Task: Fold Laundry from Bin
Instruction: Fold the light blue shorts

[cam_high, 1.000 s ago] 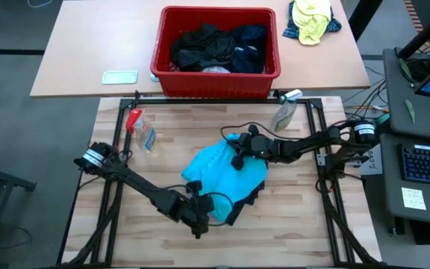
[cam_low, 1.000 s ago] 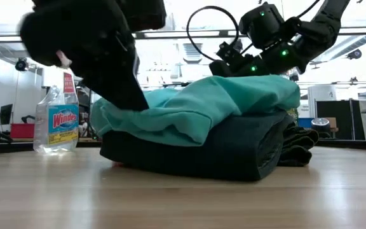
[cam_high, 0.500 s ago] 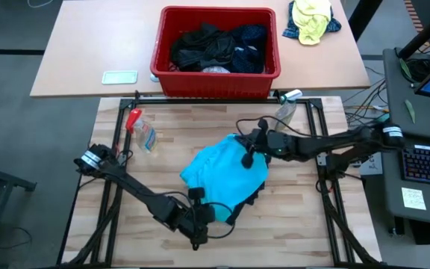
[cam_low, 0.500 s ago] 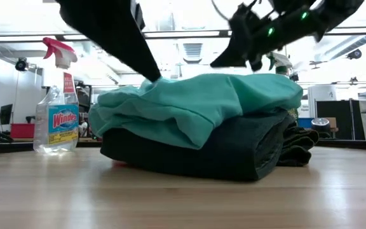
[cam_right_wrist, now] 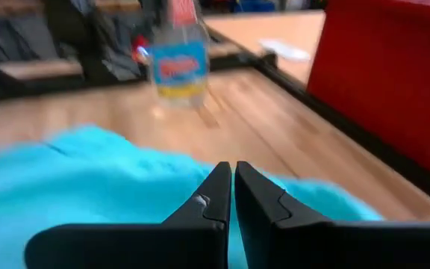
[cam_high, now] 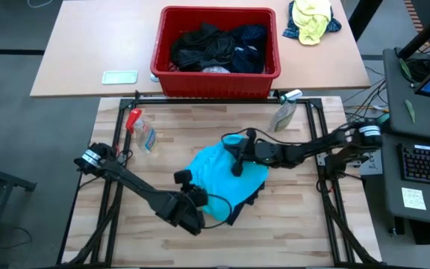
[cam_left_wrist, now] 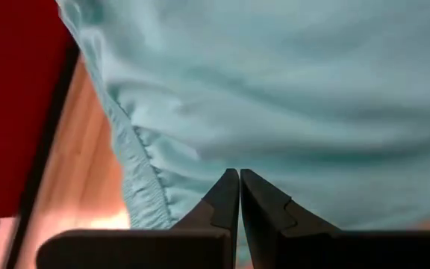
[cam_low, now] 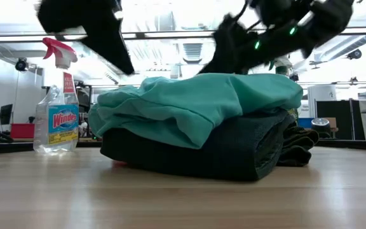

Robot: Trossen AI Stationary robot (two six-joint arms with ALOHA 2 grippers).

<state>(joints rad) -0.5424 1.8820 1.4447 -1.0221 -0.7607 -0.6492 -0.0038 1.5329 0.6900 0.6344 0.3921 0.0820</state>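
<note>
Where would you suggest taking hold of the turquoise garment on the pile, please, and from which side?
Probably the gathered hem of the turquoise garment at its left end, where the edge hangs past the dark folded garment and shows free in the left wrist view. Come from the left arm's side with the left gripper, jaws opened first.

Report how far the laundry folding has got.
Done: a turquoise garment lies folded on top of a dark folded garment on the wooden table. In hand: nothing; the left gripper and right gripper are both shut and empty, above the turquoise garment. Left: the red bin holds more dark garments, not yet folded.
</note>
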